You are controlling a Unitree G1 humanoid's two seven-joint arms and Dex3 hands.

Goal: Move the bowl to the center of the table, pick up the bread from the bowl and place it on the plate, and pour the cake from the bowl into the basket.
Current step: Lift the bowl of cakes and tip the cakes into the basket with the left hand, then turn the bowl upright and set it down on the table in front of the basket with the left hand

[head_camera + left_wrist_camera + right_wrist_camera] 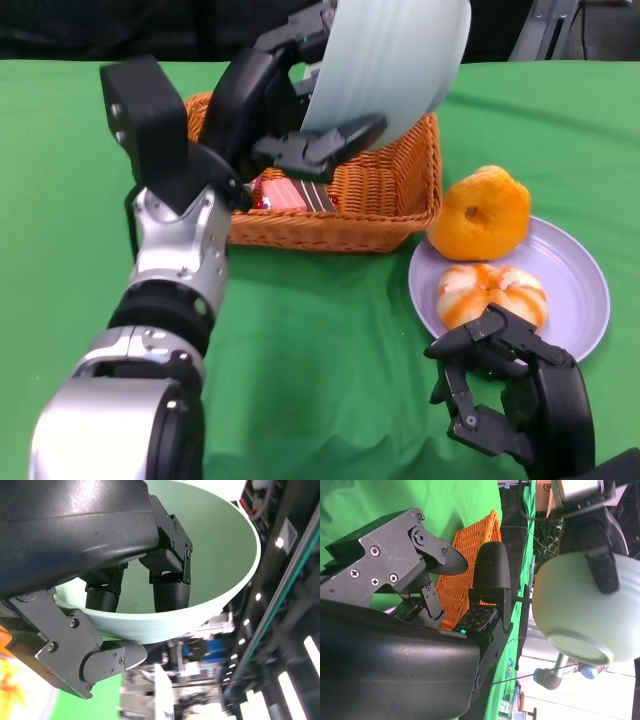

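Bowl [390, 60] hangs tipped on its side above the far part of the basket [380, 195], its pale green underside turned toward the head camera, and the left hand [290, 110] holds it by the rim, with fingers [167, 580] inside the wall and another part of the hand pressed against the outside. From the left wrist the inside of the bowl looks bare, though only part of it shows. In the basket, which stands on the green table [330, 340] just to the robot's left of the plate [585, 290], lies the cake [290, 193], a pink and dark slice partly hidden behind the left hand. The lilac plate sits to the robot's right of the basket and carries a striped orange and white bread roll [490, 290]; a second, rounder orange bun [483, 212] leans at the plate's far edge, touching or nearly touching the basket's corner. The right hand [500, 385] hovers low at the near edge of the plate, holding nothing, its fingers bent yet apart; its fingertips seem just clear of the striped roll, but the head view does not settle whether they touch.
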